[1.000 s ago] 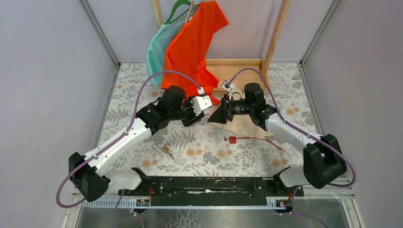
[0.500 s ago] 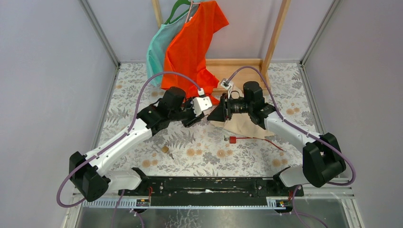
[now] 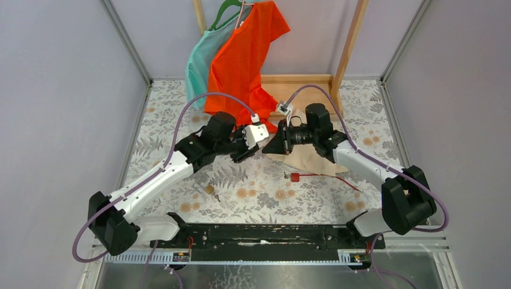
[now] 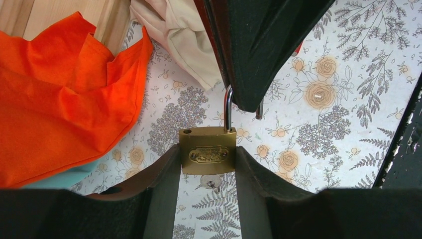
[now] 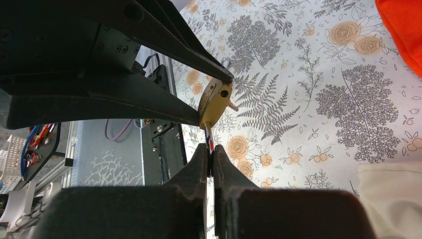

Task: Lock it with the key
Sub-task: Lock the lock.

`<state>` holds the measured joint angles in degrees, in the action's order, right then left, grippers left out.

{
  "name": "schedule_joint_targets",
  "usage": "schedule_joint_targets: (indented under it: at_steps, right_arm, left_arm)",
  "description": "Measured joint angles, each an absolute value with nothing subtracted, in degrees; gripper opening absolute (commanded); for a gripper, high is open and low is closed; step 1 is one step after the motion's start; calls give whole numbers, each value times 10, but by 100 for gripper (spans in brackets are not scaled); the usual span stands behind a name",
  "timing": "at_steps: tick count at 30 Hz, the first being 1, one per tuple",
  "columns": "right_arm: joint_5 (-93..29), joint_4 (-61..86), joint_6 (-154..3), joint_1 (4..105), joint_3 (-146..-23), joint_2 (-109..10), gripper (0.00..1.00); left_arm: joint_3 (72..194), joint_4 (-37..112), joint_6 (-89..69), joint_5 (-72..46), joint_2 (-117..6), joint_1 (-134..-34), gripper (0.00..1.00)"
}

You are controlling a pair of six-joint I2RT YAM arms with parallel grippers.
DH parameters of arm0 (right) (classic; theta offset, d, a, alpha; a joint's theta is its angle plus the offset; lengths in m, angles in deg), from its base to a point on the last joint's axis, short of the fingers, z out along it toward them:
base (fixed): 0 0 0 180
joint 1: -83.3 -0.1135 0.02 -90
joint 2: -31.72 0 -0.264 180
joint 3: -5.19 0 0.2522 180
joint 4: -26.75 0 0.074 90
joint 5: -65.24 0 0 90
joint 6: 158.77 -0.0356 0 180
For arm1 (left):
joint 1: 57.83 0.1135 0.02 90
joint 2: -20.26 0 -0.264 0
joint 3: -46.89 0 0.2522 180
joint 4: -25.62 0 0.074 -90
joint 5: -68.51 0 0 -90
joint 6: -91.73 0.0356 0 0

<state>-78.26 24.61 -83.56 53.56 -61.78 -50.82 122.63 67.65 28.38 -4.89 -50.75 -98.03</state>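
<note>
Clamping the padlock (image 4: 207,151) by its sides, the left gripper (image 4: 208,158) steadies it; the right gripper (image 5: 210,158), pinched shut on the open shackle (image 4: 228,107) above the padlock, looks set to press it home; the key (image 4: 211,183) sits beneath.

You see the brass padlock (image 4: 207,149) pinched upright between the left gripper (image 4: 207,155)'s two fingers. Above the padlock, its open shackle (image 4: 228,107) runs up behind the right gripper (image 4: 246,97). The key (image 4: 211,183) pokes out below it, and orange cloth (image 4: 64,99) lies to its left.
</note>
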Motion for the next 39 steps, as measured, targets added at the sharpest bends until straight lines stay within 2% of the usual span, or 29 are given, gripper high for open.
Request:
schedule_joint_targets:
  at_steps: [2, 6, 9, 11, 14, 19, 25, 39]
  right_arm:
    - [-782, 239, -824, 535, -619, -508, 0]
    - [-781, 225, -809, 534, -620, -498, 0]
    - [-779, 216, -806, 535, -620, -484, 0]
    - [-780, 219, -808, 539, -620, -475, 0]
    - [-789, 253, -834, 555, -611, -463, 0]
    - [-809, 335, -895, 593, -574, -442, 0]
    - [-827, 390, -935, 602, -549, -433, 0]
    - [-875, 500, -979, 620, -501, -393, 0]
  left_arm:
    - [1224, 675, 284, -46, -507, -980, 20]
    - [1223, 672, 287, -35, -507, -980, 52]
    - [1224, 668, 308, -26, -507, -980, 71]
    - [1226, 668, 329, -23, -507, -981, 88]
    - [1239, 672, 355, -22, -507, -982, 100]
    - [1255, 669, 372, 0, -507, -983, 100]
    - [1255, 658, 372, 36, -507, -983, 95]
    - [1254, 618, 317, 108, -539, -983, 64]
